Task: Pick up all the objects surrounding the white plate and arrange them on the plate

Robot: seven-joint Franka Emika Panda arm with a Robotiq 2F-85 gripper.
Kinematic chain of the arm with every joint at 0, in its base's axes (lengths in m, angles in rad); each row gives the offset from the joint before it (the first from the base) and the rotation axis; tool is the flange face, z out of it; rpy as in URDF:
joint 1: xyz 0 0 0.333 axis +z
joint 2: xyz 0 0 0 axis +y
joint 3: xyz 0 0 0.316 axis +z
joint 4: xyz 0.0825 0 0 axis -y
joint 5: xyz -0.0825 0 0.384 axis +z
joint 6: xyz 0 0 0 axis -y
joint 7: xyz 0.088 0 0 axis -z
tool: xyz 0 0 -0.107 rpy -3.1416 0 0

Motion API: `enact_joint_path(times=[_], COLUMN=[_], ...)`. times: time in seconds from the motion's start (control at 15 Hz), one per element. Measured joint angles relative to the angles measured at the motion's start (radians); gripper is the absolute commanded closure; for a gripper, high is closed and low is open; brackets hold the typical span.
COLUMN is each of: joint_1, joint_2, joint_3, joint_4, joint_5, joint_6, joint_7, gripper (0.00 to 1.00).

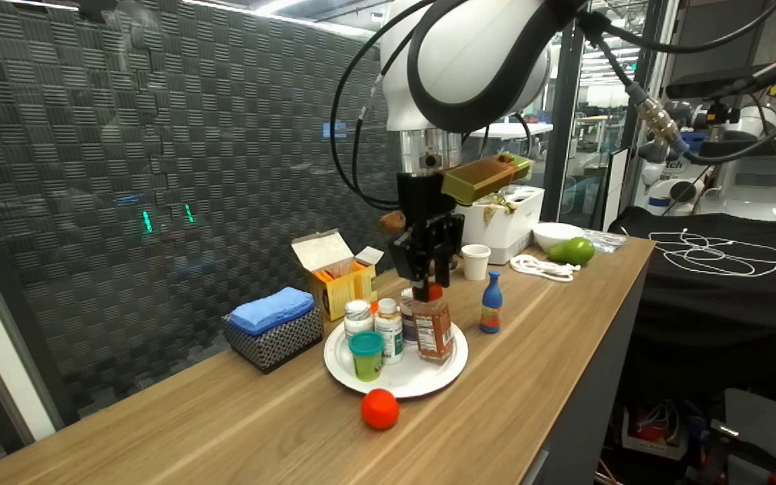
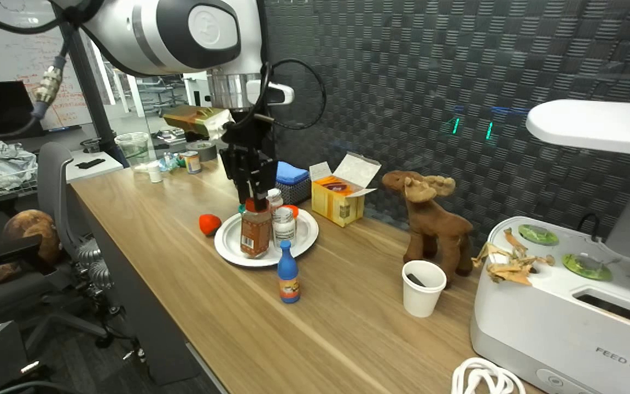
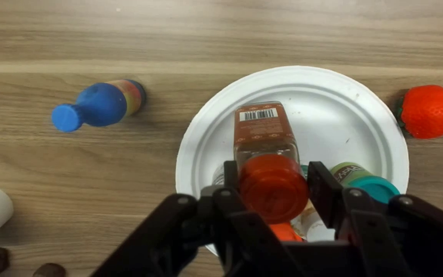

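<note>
Above the white plate [image 3: 333,123], the gripper [image 3: 272,181] pinches the red-capped jar [image 2: 255,235] by its cap, one finger against either side; whether the jar's base touches the plate cannot be told. Toward the wall [image 2: 457,82] from the jar, white-capped bottles [image 1: 389,337] and a teal-lidded tub [image 1: 367,357] stand close together within the rim. Bare plate surface spans from the jar to the rim nearest the strawberry [image 3: 433,111], which lies just beside that rim. A strip of countertop [image 3: 164,134] separates the plate from the upright blue bottle [image 2: 288,273]. Near the wall-side rim stands the yellow box [image 2: 338,205], flaps raised. The countertop's long outer edge runs apart from the plate in both exterior views.
</note>
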Motion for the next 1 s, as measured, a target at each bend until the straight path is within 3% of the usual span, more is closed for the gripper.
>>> enact_joint_path(times=[0.53, 1.0], joint_1=[0.0, 0.0], joint_2=[0.02, 0.029], joint_3=[0.001, 0.0], joint_4=[0.004, -0.005], joint_5=[0.002, 0.002], joint_6=[0.023, 0.11], joint_7=[-0.014, -0.031], gripper=[0.77, 0.77])
